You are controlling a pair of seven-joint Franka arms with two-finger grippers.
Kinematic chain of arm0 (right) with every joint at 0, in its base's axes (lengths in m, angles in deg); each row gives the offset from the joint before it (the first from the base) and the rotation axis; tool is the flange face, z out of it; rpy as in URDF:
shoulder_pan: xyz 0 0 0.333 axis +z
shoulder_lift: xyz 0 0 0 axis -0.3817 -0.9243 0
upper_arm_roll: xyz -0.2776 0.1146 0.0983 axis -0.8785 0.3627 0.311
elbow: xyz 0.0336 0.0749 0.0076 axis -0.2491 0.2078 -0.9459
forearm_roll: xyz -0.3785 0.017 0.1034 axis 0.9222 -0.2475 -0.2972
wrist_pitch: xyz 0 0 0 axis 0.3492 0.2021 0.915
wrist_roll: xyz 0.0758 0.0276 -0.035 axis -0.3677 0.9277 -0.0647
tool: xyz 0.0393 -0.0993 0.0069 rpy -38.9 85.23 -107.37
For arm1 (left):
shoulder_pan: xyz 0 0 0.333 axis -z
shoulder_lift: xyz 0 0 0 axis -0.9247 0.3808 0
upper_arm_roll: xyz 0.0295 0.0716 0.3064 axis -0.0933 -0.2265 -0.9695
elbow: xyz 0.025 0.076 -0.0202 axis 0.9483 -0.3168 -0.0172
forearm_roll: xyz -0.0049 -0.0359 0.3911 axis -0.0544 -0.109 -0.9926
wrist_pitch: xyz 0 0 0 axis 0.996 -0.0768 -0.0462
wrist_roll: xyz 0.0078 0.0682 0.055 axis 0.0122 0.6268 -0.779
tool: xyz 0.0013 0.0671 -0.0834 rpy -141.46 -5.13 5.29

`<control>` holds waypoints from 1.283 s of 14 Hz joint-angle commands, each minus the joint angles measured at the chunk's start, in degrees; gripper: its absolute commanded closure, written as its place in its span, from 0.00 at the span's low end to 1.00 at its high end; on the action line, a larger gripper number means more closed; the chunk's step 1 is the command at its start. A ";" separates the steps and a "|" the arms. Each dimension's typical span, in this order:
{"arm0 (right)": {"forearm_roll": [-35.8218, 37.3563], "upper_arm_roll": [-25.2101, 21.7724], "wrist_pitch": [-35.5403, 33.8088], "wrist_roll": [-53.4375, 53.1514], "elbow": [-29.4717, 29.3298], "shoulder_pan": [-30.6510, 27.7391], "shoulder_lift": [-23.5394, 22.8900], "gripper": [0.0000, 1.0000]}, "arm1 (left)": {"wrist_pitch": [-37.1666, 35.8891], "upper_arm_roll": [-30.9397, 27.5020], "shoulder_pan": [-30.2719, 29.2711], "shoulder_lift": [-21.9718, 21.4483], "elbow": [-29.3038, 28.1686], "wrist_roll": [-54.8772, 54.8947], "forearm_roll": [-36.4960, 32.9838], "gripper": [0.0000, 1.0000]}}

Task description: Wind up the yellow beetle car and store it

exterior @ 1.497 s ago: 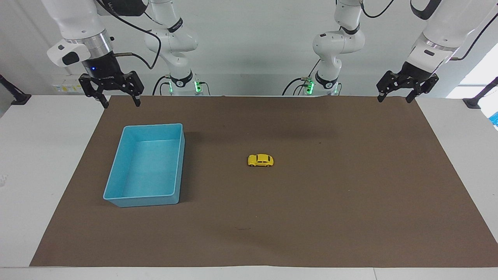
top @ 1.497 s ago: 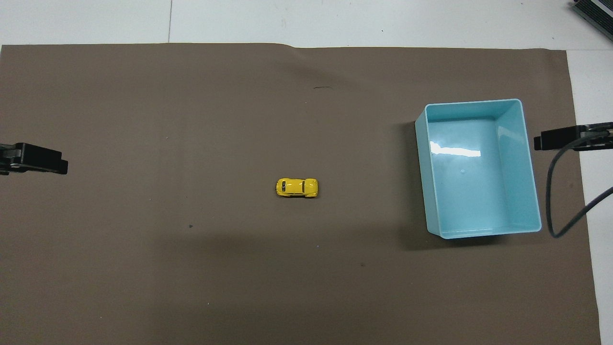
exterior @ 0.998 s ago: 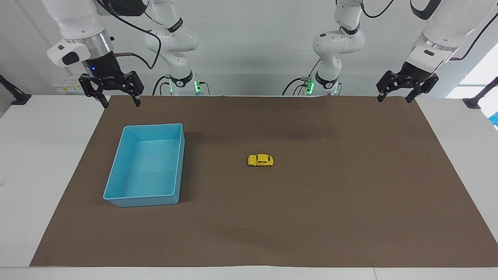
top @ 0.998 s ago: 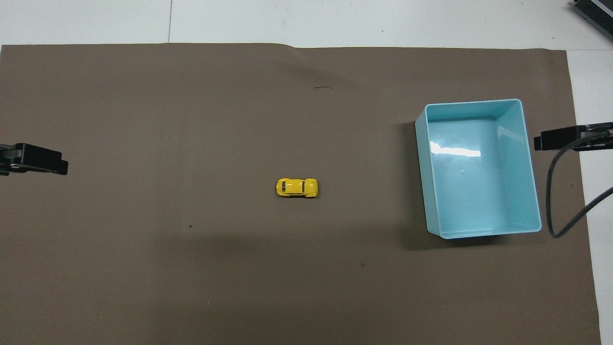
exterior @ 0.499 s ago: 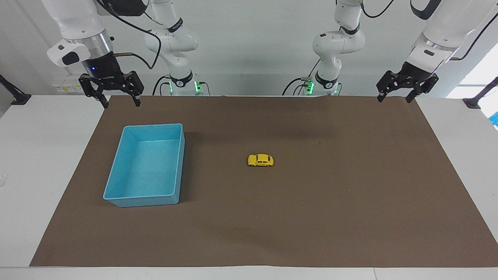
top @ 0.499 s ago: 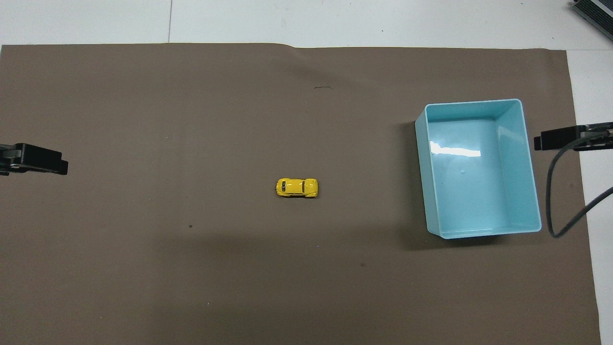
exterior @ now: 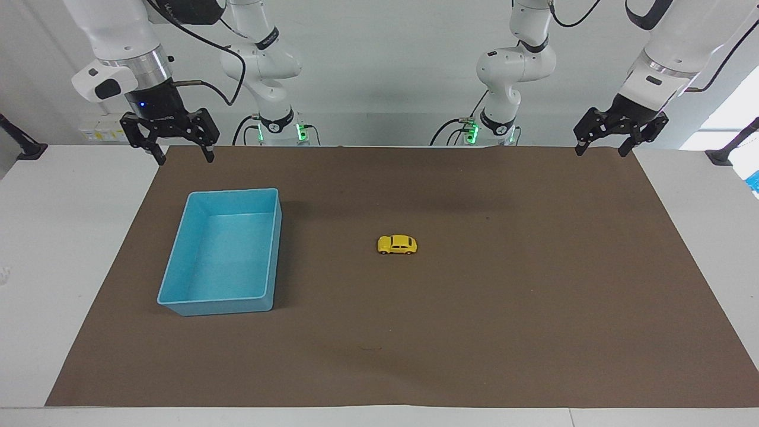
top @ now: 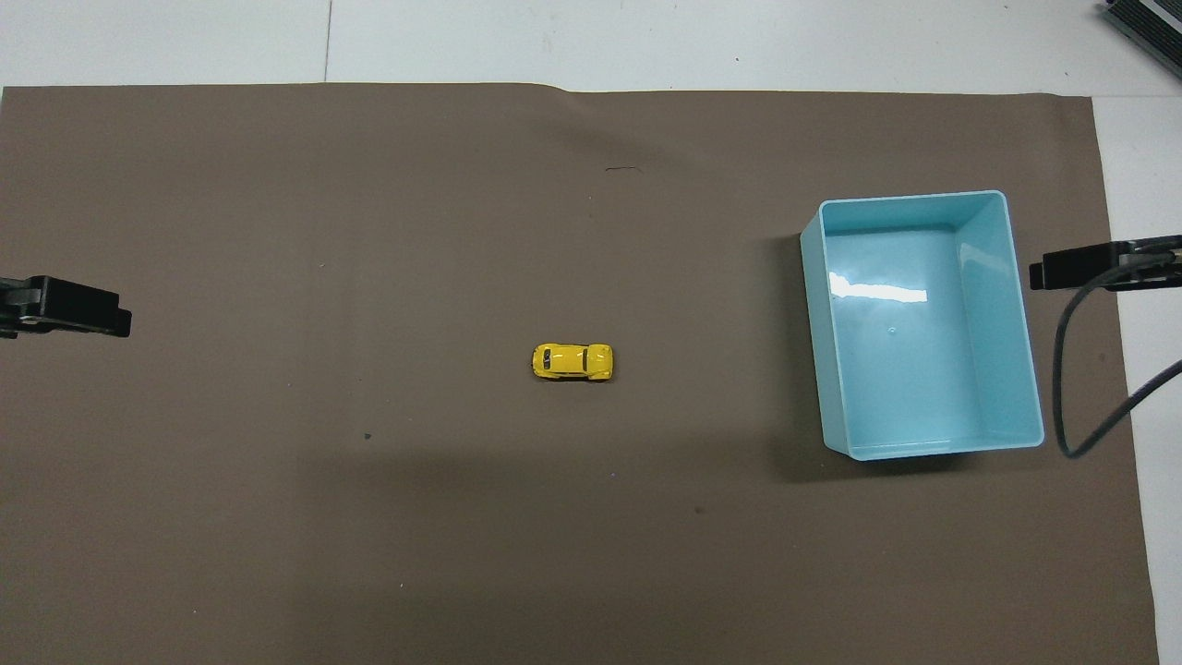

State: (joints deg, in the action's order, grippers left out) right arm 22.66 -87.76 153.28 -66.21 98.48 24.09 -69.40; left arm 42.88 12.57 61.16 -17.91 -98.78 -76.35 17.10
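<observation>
The yellow beetle car (exterior: 397, 244) (top: 572, 362) stands on its wheels in the middle of the brown mat, with nothing touching it. My left gripper (exterior: 600, 150) hangs open and empty above the mat's corner at the left arm's end, far from the car. My right gripper (exterior: 184, 158) hangs open and empty above the mat's corner at the right arm's end, over the edge just past the blue bin. In the overhead view only one black fingertip of each gripper shows at the side edges, the left fingertip (top: 88, 309) and the right fingertip (top: 1080, 268).
An empty light blue bin (exterior: 178, 300) (top: 813, 277) sits on the brown mat (exterior: 474, 332) toward the right arm's end, beside the car. A black cable (top: 1062, 369) loops down beside the bin. White table surrounds the mat.
</observation>
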 commanded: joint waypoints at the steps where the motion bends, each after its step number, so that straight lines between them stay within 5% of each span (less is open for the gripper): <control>1: 0.28 0.43 -0.98 1.21 0.12 -0.60 0.60 0.00 | -0.40 -0.19 0.14 -0.76 -0.55 -0.43 0.48 0.00; 10: 0.28 0.43 -0.89 1.21 0.12 -0.60 0.60 0.00 | 1.10 0.16 0.40 -0.14 -2.57 -14.73 0.57 0.00; 18: 0.28 0.43 -1.07 1.30 0.21 -0.42 0.60 0.00 | 2.58 0.25 1.19 -0.14 -3.36 -46.96 3.47 0.00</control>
State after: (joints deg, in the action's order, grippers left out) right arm 22.66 -87.76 153.24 -66.21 98.49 24.10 -69.40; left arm 43.23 13.39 61.41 -17.60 -100.65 -116.25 19.75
